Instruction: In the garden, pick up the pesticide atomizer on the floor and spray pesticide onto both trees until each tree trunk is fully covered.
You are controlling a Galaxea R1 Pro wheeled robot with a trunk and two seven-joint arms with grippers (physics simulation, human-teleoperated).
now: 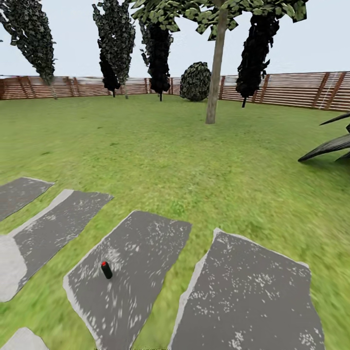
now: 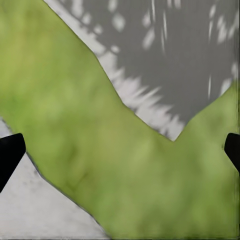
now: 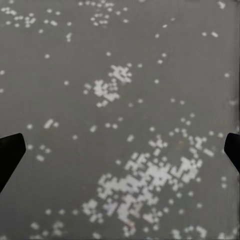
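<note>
Judging by how things lie, the task has barely begun: the pesticide atomizer [image 1: 106, 270], a small dark bottle with a red cap, stands upright and untouched on a grey paving slab [image 1: 141, 243] amid the grass lawn [image 1: 170, 160], not in either end effector. The left end effector [image 2: 120, 150] hangs wide open over grass and slab edges; the right end effector [image 3: 120, 150] is likewise spread wide and empty above speckled grey stone. One bare-trunked tree [image 1: 216, 63] stands well in front of the wooden fence [image 1: 291, 87], its trunk looking unsprayed. Picking up, approaching and spraying both trees all remain.
</note>
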